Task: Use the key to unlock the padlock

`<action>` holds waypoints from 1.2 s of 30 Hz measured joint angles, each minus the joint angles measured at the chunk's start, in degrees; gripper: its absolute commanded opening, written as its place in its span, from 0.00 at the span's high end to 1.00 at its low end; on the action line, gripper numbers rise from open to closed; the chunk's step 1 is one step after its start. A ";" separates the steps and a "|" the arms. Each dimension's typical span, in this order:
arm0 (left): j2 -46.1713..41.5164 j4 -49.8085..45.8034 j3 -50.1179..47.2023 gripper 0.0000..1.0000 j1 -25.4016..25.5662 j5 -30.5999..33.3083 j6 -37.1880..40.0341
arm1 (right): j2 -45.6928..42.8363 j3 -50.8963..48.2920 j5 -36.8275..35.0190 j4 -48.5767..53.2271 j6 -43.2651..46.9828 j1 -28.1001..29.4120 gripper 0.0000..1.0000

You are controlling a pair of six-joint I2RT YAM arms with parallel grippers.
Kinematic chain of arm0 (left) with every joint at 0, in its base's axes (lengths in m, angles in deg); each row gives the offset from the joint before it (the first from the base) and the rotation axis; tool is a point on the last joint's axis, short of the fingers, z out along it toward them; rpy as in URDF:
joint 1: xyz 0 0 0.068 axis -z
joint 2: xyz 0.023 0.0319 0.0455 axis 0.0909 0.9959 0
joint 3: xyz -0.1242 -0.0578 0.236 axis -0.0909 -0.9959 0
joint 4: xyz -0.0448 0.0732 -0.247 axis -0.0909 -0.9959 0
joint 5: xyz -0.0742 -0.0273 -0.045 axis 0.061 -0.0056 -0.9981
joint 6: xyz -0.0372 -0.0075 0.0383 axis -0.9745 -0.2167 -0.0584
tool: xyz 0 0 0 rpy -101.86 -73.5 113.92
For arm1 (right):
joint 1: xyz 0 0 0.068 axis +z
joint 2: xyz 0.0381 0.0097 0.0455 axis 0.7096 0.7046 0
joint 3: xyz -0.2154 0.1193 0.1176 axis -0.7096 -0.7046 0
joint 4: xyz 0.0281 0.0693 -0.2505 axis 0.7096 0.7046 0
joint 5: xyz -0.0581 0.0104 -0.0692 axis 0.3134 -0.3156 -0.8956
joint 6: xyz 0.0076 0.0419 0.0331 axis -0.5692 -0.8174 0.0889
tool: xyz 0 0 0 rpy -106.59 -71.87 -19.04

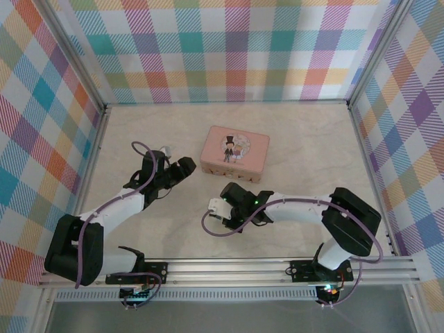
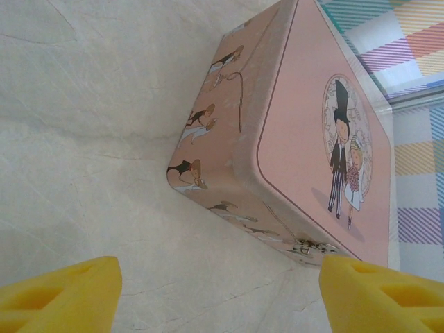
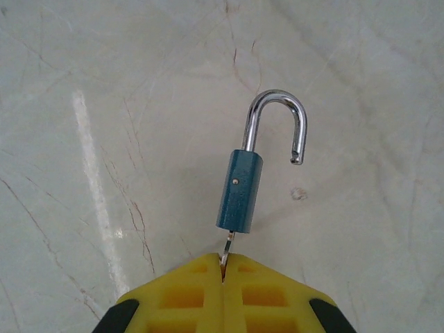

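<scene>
Checked walls (image 1: 229, 48) in many pastel colours are standing around a pale, marble-patterned tabletop (image 1: 139, 125). A pink rectangular metal tin (image 1: 235, 153) with a cartoon couple on its lid is lying near the middle, a little toward the far edge.

The right jaws are pressing closed on a thin silver key (image 3: 227, 244), and their yellow fingertips (image 3: 263, 295) are touching each other around its head. The small blue-teal padlock (image 3: 239, 191) is sitting on the blade of the key, just in front of these jaws, between the tin and the near edge of the tabletop. Its curved silver shackle (image 3: 251, 132) is standing open, with one end free of the body, so I am judging that the unlocking step is at its end or almost there. I cannot tell if the padlock is resting on the tabletop or hanging above it.

The left jaws are standing wide apart, holding nothing and facing the left side of the tin.

The next move is probably calling for a gentle release, or for pulling the key out of the body without dropping the padlock.
</scene>
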 measured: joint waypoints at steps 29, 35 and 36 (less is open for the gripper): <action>1.07 -2.03 0.85 0.00 0.09 3.80 3.13 | -13.62 -0.48 -10.84 -6.34 -12.74 -12.48 0.00; 1.03 -6.19 6.36 0.00 -0.04 10.91 10.36 | -15.63 -0.42 -16.15 -10.14 -19.04 -21.92 0.00; 1.03 -6.60 7.28 0.00 -0.33 12.74 12.07 | -15.63 -0.24 -18.05 -10.71 -19.98 -23.71 0.00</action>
